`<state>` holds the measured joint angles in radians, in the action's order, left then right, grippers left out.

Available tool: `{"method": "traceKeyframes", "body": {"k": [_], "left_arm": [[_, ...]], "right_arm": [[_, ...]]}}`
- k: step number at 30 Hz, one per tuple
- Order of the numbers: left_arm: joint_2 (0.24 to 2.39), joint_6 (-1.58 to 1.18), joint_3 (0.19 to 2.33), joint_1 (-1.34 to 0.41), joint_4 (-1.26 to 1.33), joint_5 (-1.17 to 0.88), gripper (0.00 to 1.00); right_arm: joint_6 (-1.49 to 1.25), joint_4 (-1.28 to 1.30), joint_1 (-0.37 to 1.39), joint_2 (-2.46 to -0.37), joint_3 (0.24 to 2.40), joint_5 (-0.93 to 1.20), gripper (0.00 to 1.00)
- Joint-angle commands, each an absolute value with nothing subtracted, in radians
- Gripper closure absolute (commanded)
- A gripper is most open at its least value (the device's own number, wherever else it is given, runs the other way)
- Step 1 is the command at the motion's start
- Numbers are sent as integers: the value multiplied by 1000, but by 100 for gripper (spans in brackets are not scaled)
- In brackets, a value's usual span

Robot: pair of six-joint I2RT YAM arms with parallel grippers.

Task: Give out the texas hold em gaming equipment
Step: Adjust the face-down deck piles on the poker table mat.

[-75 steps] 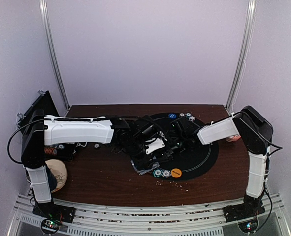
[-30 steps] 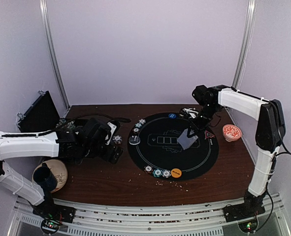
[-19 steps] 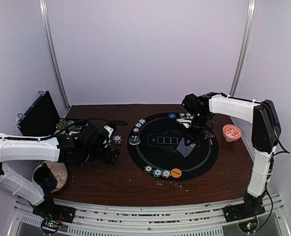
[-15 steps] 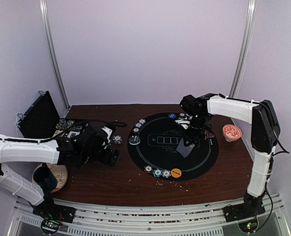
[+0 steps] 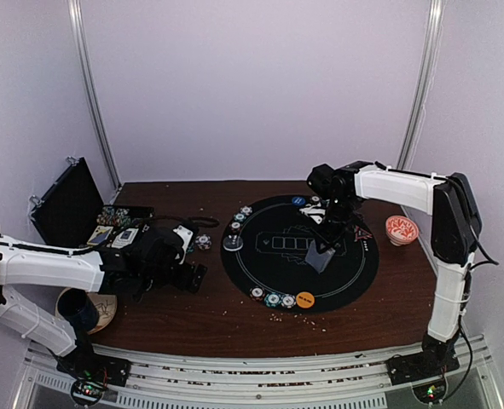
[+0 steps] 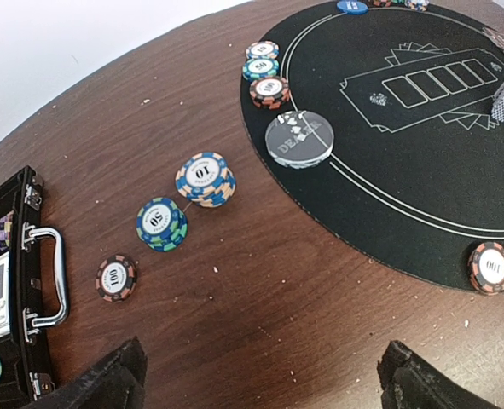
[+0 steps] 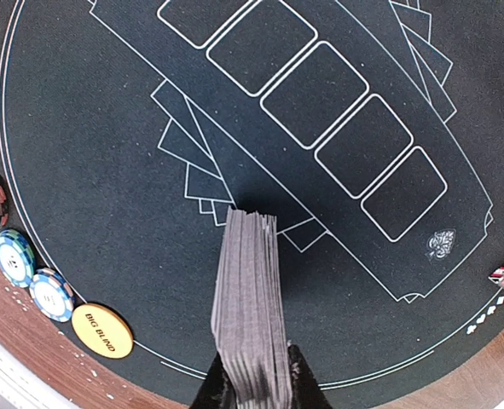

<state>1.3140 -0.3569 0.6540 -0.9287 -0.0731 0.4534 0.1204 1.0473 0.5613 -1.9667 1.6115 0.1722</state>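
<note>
Grey-backed card deck (image 7: 250, 307), edge-up, pinched by right pincer (image 7: 252, 385) over right half of mat (image 5: 358, 271). Orange disc (image 5: 305, 299) flat at mat's near edge beside three striped chips (image 5: 273, 299). Three more chip stacks (image 6: 205, 177) on bench (image 5: 217, 317), just left of mat.

The brown table (image 5: 234, 315) bears a black mat (image 5: 354, 273), chip stacks (image 6: 205, 177) (left of it), and a bowl (image 5: 402, 228).

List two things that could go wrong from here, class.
1. The right pincer grips the card deck by one end only, so cards may slide out onto the black mat.
2. The open left pincer hovers near the uneven blue-and-orange chip stack; a forward move might topple it.
</note>
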Motion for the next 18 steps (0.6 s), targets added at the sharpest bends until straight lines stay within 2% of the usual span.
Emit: {"method": "traceKeyframes", "body": {"k": [1,13,18], "left_arm": [[1305,-347,640,-922,-2,462,2],[1323,-340,635,-922,9,467,2],[1333,-339,636,-922,13,462,2]], "right_arm": [[115,1004,569,-2029,1620,199,89],[131,1026,569,-2061,1651,207,80],[134,1014,569,-2056,1641,208,80]]}}
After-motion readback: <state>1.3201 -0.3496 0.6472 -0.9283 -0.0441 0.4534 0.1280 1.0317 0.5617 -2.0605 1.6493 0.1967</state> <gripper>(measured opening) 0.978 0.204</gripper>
